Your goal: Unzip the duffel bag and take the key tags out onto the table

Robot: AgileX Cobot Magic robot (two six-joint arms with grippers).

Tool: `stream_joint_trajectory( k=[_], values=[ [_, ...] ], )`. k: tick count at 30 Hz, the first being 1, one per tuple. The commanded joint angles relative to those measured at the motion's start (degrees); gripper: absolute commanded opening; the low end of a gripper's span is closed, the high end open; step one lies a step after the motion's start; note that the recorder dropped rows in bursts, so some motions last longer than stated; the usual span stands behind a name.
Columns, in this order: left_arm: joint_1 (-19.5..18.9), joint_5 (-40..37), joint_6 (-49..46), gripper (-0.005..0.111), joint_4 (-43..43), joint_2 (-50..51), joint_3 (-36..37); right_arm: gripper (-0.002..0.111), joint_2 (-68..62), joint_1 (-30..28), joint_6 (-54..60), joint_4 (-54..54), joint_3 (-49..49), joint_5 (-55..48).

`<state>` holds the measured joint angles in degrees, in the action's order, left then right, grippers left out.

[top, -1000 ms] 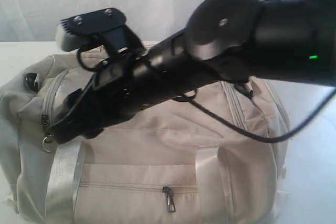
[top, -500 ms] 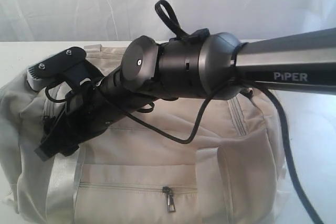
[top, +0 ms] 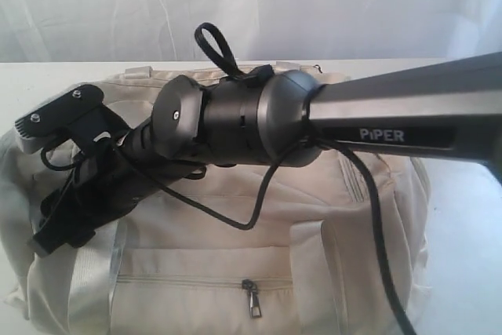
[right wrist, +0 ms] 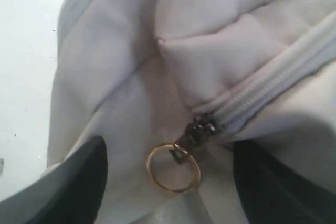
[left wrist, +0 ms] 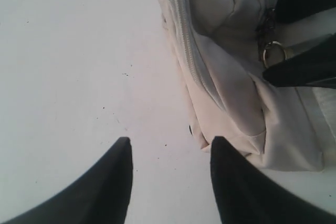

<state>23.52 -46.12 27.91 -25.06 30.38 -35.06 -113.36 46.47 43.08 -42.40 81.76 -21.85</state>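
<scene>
The cream duffel bag [top: 235, 217] lies on the white table [top: 471, 225], its top zipper shut. My right gripper [top: 49, 234] reaches across to the bag's left end. In the right wrist view it [right wrist: 172, 142] stands open, one finger on each side of the dark zipper slider [right wrist: 202, 128] and its gold ring [right wrist: 173, 167], with nothing gripped. My left gripper [left wrist: 170, 139] hangs open over bare table [left wrist: 63, 51] just beside that end of the bag [left wrist: 220, 77], holding nothing. The key tags are out of view.
The right arm's black forearm and cable [top: 259, 123] cross over the bag's top. A shut front pocket zipper [top: 251, 297] and shiny webbing straps [top: 90, 272] face the camera. A white curtain [top: 235, 5] backs the table.
The right arm has swung down and to the left, bringing its gripper lower at the bag's left end. The bag has not moved.
</scene>
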Motion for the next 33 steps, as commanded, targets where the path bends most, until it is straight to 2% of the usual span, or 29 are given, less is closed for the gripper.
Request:
stream_joint_trajectory(
  k=[1, 5, 12, 25, 33],
  values=[
    [-0.1, -0.1, 0.6, 0.051, 0.1, -0.3, 0.4, 0.063, -2.0, 0.4, -3.1, 0.6, 1.1, 0.2],
    [-0.1, 0.0, 0.6, 0.051, 0.1, -0.3, 0.4, 0.054, -2.1, 0.4, -4.2, 1.6, 1.1, 0.2],
    [-0.1, 0.2, 0.6, 0.051, 0.1, -0.3, 0.4, 0.001, -0.4, 0.4, -4.4, 1.6, 1.1, 0.8],
    [-0.1, 0.3, 0.6, 0.051, 0.3, -0.3, 0.4, 0.0, 6.2, 0.0, -5.1, 3.9, 1.1, 2.6],
    [-0.1, 0.5, 0.6, 0.051, 0.5, -0.3, 0.4, 0.0, 7.1, -3.1, -17.9, 3.9, 2.6, -4.1]
  ],
)
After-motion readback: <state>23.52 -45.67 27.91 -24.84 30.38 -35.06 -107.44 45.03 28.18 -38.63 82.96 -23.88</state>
